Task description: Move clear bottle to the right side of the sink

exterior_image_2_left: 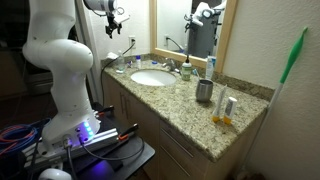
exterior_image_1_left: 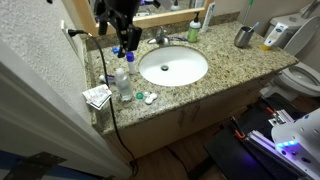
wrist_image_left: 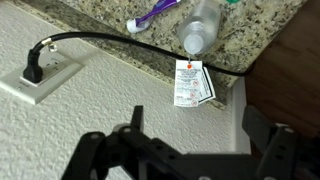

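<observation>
The clear bottle (exterior_image_1_left: 123,79) stands on the speckled granite counter, left of the sink (exterior_image_1_left: 173,67), near the counter's end. In the wrist view it (wrist_image_left: 200,27) shows from above, lying toward the top of the picture. My gripper (exterior_image_1_left: 124,40) hangs above the counter's left end, well above the bottle and not touching it. Its fingers (wrist_image_left: 200,135) are spread apart with nothing between them. In an exterior view the gripper (exterior_image_2_left: 115,24) is high over the counter beside the sink.
A chrome faucet (exterior_image_1_left: 160,38) and a green bottle (exterior_image_1_left: 196,30) stand behind the basin. A metal cup (exterior_image_1_left: 243,37) stands at the right. A purple toothbrush (wrist_image_left: 155,14), paper tags (wrist_image_left: 192,83), a black cable and a wall outlet (wrist_image_left: 42,72) sit near the bottle. A toilet (exterior_image_1_left: 300,76) stands beside the counter.
</observation>
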You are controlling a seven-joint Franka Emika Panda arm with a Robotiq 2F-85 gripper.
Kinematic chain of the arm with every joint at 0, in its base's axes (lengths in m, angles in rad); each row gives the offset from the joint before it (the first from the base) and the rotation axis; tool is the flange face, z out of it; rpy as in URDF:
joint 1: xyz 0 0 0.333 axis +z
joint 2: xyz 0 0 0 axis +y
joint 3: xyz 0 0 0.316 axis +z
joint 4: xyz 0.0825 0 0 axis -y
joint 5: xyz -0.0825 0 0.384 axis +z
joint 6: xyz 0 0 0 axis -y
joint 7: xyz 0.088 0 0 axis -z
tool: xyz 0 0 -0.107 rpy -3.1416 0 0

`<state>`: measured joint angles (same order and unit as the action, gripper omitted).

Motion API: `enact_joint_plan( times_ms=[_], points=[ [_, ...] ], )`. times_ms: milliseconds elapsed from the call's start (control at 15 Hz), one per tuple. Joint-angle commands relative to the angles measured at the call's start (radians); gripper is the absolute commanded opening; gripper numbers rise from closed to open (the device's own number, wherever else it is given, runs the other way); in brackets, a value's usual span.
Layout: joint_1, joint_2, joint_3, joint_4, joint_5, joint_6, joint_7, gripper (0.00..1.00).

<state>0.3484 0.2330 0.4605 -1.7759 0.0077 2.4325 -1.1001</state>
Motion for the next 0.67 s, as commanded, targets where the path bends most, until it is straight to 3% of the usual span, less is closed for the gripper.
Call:
enact_joint_plan(
  times_ms=[0, 200, 600],
  points=[
    [0.023, 0.176, -0.023, 0.109, -0.017, 0.038, 0.027, 1.0],
    [0.015, 0.263, -0.017, 0.169, 0.001, 0.033, 0.032, 1.0],
    [0.01, 0.342, 0.006, 0.245, 0.03, -0.096, 0.018, 1.0]
  ],
)
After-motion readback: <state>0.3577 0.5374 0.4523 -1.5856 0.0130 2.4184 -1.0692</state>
